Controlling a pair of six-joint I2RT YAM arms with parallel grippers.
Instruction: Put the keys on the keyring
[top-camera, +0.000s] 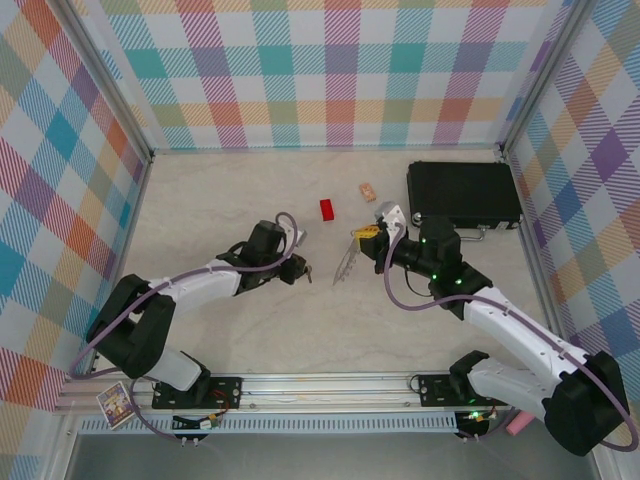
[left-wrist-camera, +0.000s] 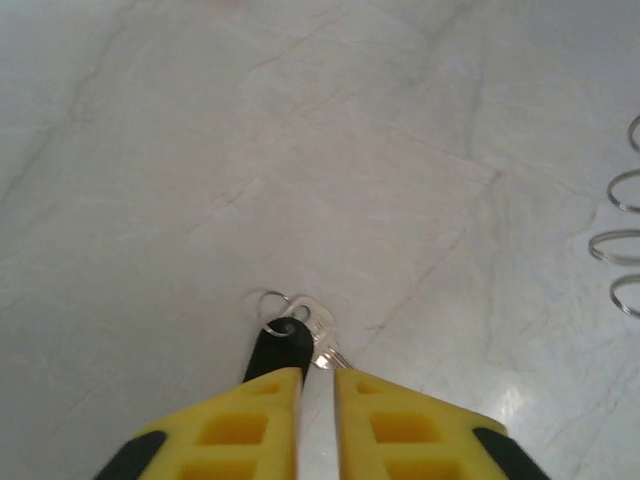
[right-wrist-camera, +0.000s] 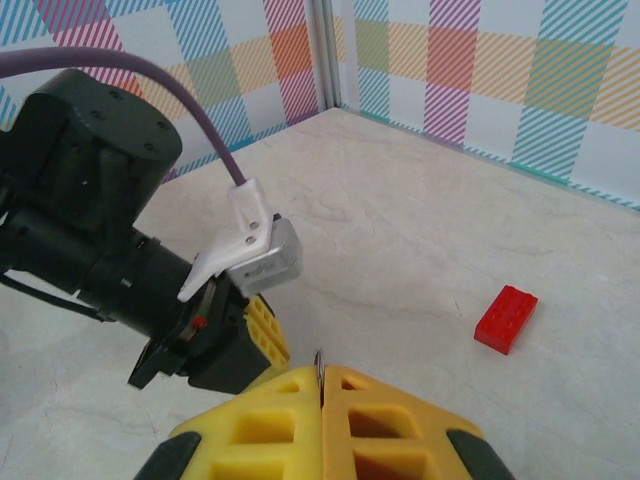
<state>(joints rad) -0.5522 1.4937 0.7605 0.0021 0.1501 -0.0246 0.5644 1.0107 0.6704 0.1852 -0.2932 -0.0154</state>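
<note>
top external shows us the left gripper (top-camera: 300, 268) low over the pale table (top-camera: 250, 330), left of centre, with the keys (top-camera: 307, 272) at its tip. in the left wrist view its yellow fingers (left-wrist-camera: 250, 420) stand close, a thin slit between them. the keys, a black plastic head and a silver blade, lie on the table with their ends running in at the fingertips, and we cannot tell whether they are gripped. just to the right, the keyring (top-camera: 345, 262) slants edge-on, down to the left, its upper end in the right gripper (top-camera: 366, 234). in the right wrist view that gripper's fingers are pressed together, pinching the keyring's thin edge. further back we see a red block (top-camera: 328, 209), then a tan block (top-camera: 368, 190), and at the far right a black case (top-camera: 463, 193).
</note>
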